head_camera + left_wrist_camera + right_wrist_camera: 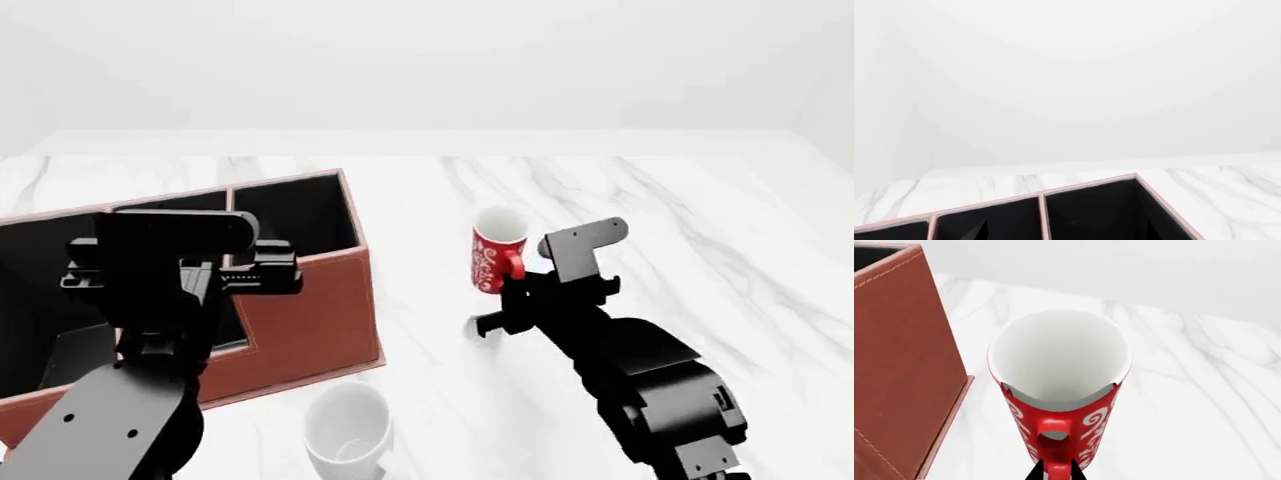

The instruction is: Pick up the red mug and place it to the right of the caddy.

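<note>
Right now the tall red mug with white swirls and a white interior (498,250) stands upright on the white marble counter (694,220), near the right side of the big reddish-brown leather-look caddy with black-lined compartments (334,300) but clearly apart from it. So it already sits right of the caddy; whether this is pre-pick or post-place, cannot tell.

Right tool (514,305) is at the mug's near side, lined up with the handle. In the right wrist view the red handle (1053,440) points straight at the camera with two dark fingertips (1035,474) flanking its lower end, so the approach looks aimed at pinching the handle. Fingers sit just beside the handle; clenched or released, cannot tell, contact is cut off at the frame edge.

Left tool (267,275) hovers over the caddy's compartments, out of the way, holding nothing visible; its jaw state cannot be told. Left wrist view shows only the caddy's rim (1087,184) and counter.

A plain white mug (347,430) stands near the caddy's front corner, a distractor, well clear of the right arm.
</note>
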Tool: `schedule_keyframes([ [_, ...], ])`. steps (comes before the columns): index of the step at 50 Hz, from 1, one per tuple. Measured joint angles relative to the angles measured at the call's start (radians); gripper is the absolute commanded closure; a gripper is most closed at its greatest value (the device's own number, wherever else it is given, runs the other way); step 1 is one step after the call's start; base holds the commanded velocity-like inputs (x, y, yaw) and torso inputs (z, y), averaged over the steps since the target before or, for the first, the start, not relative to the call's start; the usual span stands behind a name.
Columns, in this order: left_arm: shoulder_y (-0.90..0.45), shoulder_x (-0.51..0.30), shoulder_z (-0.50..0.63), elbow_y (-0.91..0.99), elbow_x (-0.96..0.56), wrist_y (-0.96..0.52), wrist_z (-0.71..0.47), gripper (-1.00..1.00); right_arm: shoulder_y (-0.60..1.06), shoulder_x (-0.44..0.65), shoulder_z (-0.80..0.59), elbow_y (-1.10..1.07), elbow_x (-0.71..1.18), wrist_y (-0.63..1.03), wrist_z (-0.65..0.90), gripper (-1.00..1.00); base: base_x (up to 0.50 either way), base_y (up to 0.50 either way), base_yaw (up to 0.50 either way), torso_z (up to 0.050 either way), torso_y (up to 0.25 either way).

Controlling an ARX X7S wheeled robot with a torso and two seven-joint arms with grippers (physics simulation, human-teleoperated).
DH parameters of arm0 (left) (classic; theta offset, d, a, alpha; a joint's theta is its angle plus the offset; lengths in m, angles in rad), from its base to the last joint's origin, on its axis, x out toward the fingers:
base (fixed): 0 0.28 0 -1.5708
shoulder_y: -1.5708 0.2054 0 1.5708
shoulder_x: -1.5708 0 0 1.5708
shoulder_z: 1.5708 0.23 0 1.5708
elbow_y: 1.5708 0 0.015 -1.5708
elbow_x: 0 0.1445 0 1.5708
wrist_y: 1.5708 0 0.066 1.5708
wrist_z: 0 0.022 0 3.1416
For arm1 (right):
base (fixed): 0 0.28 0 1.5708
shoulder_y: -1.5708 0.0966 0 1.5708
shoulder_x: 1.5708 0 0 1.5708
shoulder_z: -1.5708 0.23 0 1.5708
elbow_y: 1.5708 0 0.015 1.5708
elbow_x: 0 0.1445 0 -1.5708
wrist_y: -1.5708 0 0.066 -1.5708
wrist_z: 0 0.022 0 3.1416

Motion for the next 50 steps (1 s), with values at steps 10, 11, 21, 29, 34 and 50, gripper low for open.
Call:
schedule_keyframes([
  [10,-0.004,-0.003,0.003,-0.003,-0.003,-0.002,-0.003,-1.00,0.117,-0.085,-0.083,0.282,-0.035,-0.126,-0.109,1.00,0.00,0.00,0.00,0.000,0.000],
  [11,-0.005,-0.003,0.003,-0.003,-0.003,-0.002,-0.004,-1.00,0.126,-0.093,-0.089,0.307,-0.038,-0.137,-0.118,1.00,0.00,0.00,0.00,0.000,0.000],
  [21,-0.005,-0.005,0.004,-0.004,-0.007,-0.001,-0.007,-1.00,0.176,-0.156,-0.141,0.477,-0.054,-0.205,-0.177,1.00,0.00,0.00,0.00,0.000,0.001],
  [29,-0.003,-0.007,0.004,-0.005,-0.010,0.001,-0.008,-1.00,0.214,-0.199,-0.166,0.592,-0.055,-0.231,-0.197,1.00,0.00,0.00,0.00,0.000,0.000],
  [34,-0.002,-0.008,0.003,-0.003,-0.013,0.001,-0.010,-1.00,0.248,-0.222,-0.202,0.684,-0.042,-0.251,-0.198,1.00,0.00,0.00,0.00,0.000,0.002],
  [50,-0.003,-0.013,-0.002,0.003,-0.022,-0.003,-0.014,-1.00,0.333,-0.252,-0.400,0.879,0.116,-0.284,-0.173,1.00,0.00,0.00,0.00,0.000,0.000],
])
